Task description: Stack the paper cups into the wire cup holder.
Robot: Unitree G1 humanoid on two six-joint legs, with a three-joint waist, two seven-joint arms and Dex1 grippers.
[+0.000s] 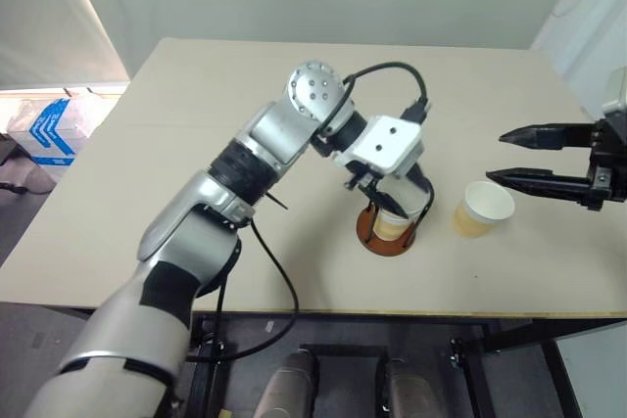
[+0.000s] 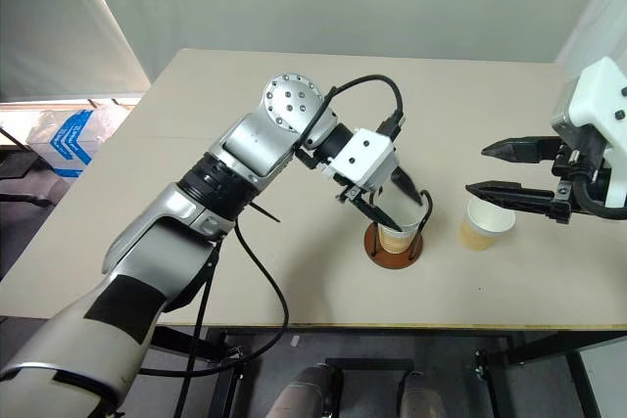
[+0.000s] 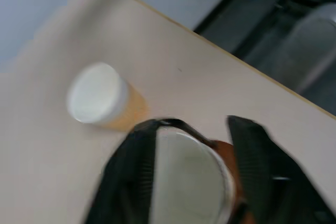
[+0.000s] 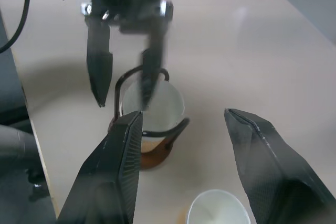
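Left gripper (image 2: 394, 205) hangs over the wire cup holder (image 2: 393, 245) near the front middle of the counter (image 1: 196, 144). Its 2 black fingers stand apart, one on either side of the rim of the cup in the holder (image 2: 399, 232), and in the right wrist view a clear gap shows between the fingers, so that cup looks released, not held. The cup sits upright, mouth up, between the 2 wire loops on the reddish-brown base; whether more than 1 cup is nested there cannot be told.

A loose paper cup (image 1: 483, 209) stands upright on the counter just to the right of the holder, apart from it, with its long axis vertical and its white inside showing.

Right gripper (image 1: 509, 155) points in toward the middle from the right, with jaws apart and empty, one finger above the other. The loose cup lies just below and in front of its tips, and it is clearly the nearer arm; the left one is occupied over the holder.

The coming move probably turns on this: the right gripper must come down to the loose cup's wall, while the left one clears away so that the holder's mouth is free from above.
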